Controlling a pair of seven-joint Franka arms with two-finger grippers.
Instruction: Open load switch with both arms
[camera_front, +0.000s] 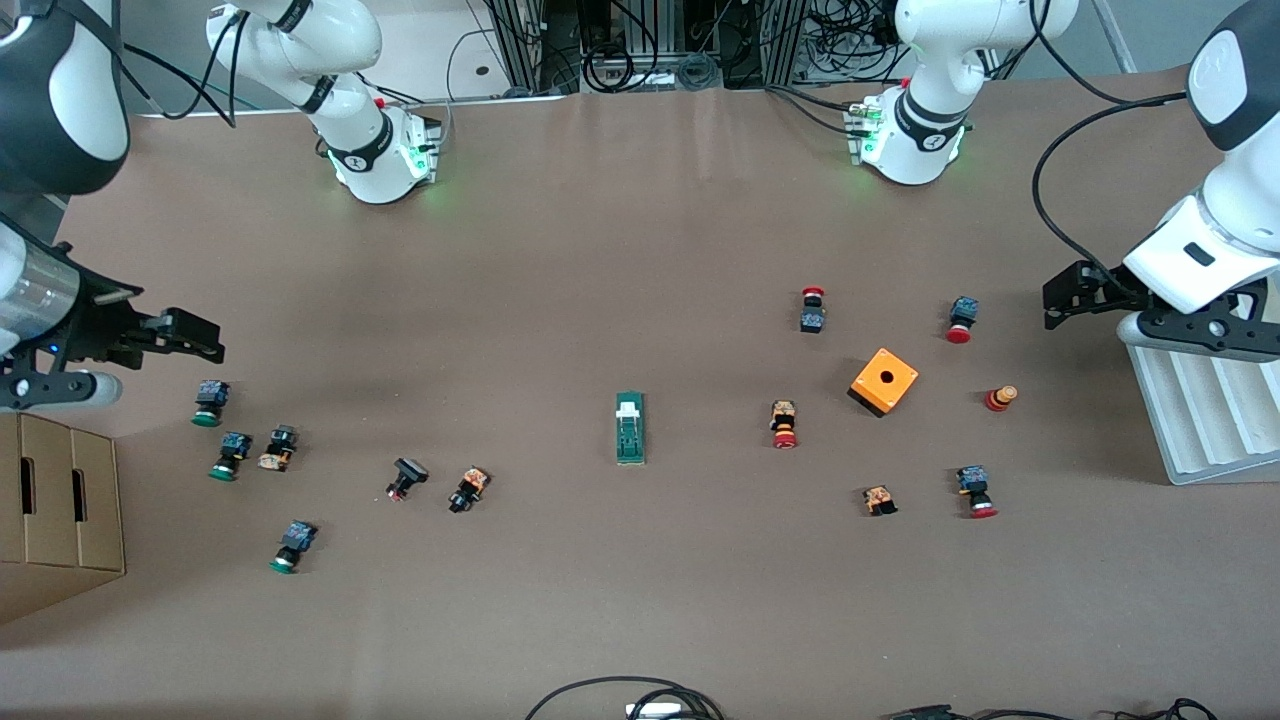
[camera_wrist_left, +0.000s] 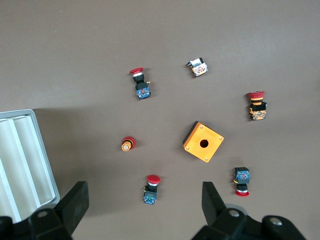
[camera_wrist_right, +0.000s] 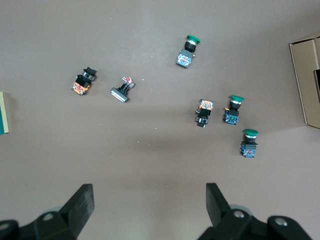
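Note:
The load switch (camera_front: 630, 428), a narrow green block with a white piece at its end toward the robots' bases, lies on the brown table about midway between the two arms. Only its edge (camera_wrist_right: 3, 112) shows in the right wrist view. My left gripper (camera_front: 1062, 300) hangs open over the table's left-arm end, above a red push-button (camera_wrist_left: 151, 189). My right gripper (camera_front: 195, 338) hangs open over the right-arm end, its fingers (camera_wrist_right: 82, 200) above bare table. Neither gripper holds anything, and both are far from the switch.
An orange box with a hole (camera_front: 884, 381) and several red push-buttons (camera_front: 783, 424) lie toward the left arm's end, beside a white ribbed tray (camera_front: 1200, 420). Several green push-buttons (camera_front: 230, 455) and a cardboard box (camera_front: 55, 510) are at the right arm's end.

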